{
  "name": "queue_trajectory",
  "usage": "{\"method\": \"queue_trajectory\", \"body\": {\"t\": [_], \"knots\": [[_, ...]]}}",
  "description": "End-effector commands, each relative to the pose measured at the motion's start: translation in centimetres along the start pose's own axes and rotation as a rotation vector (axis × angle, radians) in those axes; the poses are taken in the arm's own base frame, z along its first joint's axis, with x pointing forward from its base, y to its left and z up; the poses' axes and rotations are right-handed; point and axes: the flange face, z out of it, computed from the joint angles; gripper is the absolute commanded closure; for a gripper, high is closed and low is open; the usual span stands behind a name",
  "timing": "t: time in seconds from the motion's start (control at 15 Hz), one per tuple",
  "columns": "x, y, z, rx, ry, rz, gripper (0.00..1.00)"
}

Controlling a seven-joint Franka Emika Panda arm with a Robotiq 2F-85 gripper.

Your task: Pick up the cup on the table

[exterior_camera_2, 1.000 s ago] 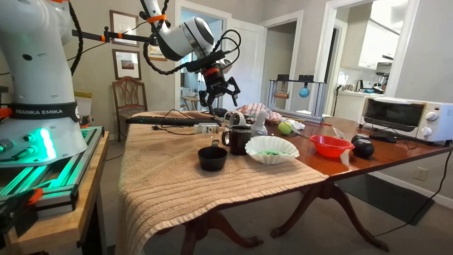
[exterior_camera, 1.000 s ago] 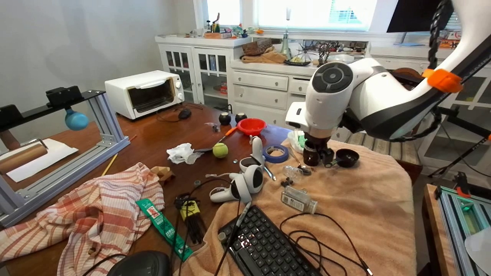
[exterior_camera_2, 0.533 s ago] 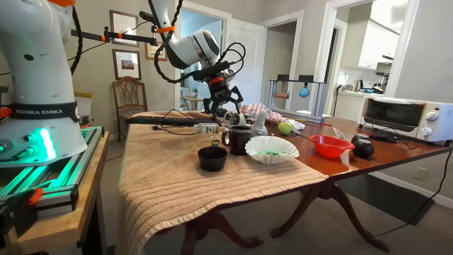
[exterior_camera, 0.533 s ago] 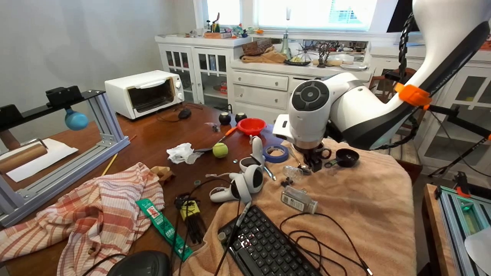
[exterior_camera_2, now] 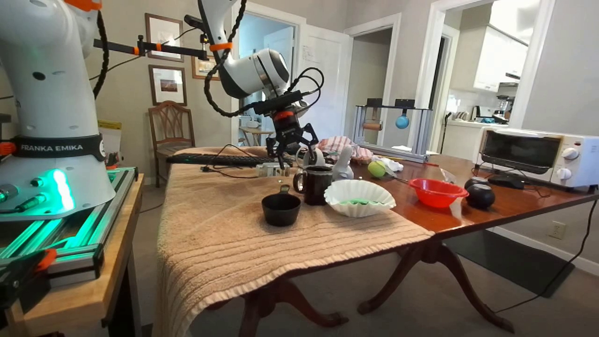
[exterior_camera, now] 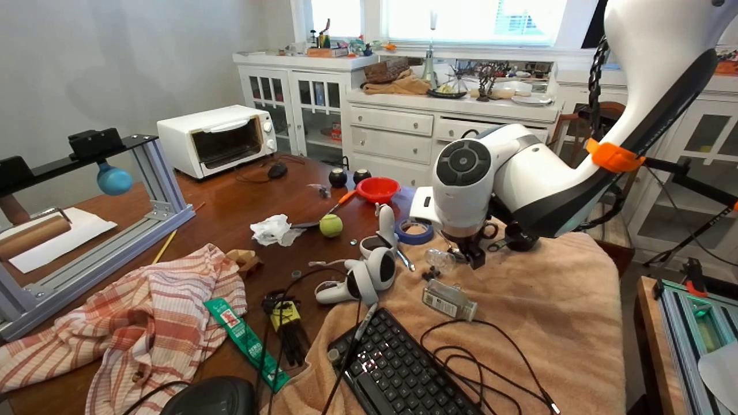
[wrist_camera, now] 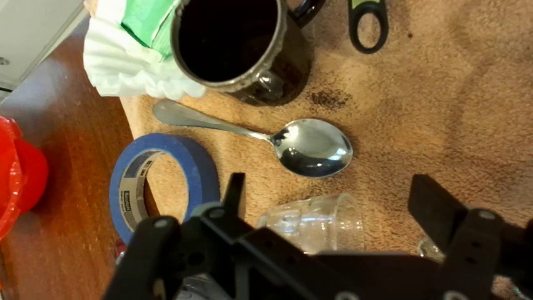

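Observation:
A clear plastic cup [wrist_camera: 308,223] lies on its side on a tan towel on the dark-brown table [exterior_camera: 219,202]; it also shows in an exterior view [exterior_camera: 441,259]. A dark, upright mug [exterior_camera_2: 318,187] stands on the towel too, with its rim and side in the wrist view [wrist_camera: 287,81]. My gripper [wrist_camera: 331,189] is open and empty, pointing down. In the wrist view its fingers are on either side of the clear cup, and the gripper body hides the cup's lower part. In an exterior view the gripper [exterior_camera_2: 297,164] hangs above the towel, behind the mug.
A spoon [wrist_camera: 314,148] and blue tape roll [wrist_camera: 206,179] lie between clear cup and mug. A white paper filter [exterior_camera_2: 360,199] and black measuring cup [exterior_camera_2: 281,210] flank the mug. A clear package [exterior_camera: 448,300], white controllers [exterior_camera: 375,271] and keyboard [exterior_camera: 398,363] are close by.
The gripper has come down lower. The fingers stay open. The objects on the table have not moved.

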Motion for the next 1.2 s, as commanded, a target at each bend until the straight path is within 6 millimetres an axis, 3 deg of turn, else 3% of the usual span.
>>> {"method": "queue_trajectory", "body": {"t": [0.0, 0.4, 1.07, 1.13], "knots": [[1.9, -0.8, 0.0, -0.057, -0.015, -0.01, 0.0], [3.8, -0.9, 0.2, -0.121, 0.01, -0.045, 0.0], [4.4, -0.2, 2.6, -0.123, 0.005, -0.062, 0.0], [4.7, -0.1, 2.6, -0.126, 0.002, -0.063, 0.08]]}}
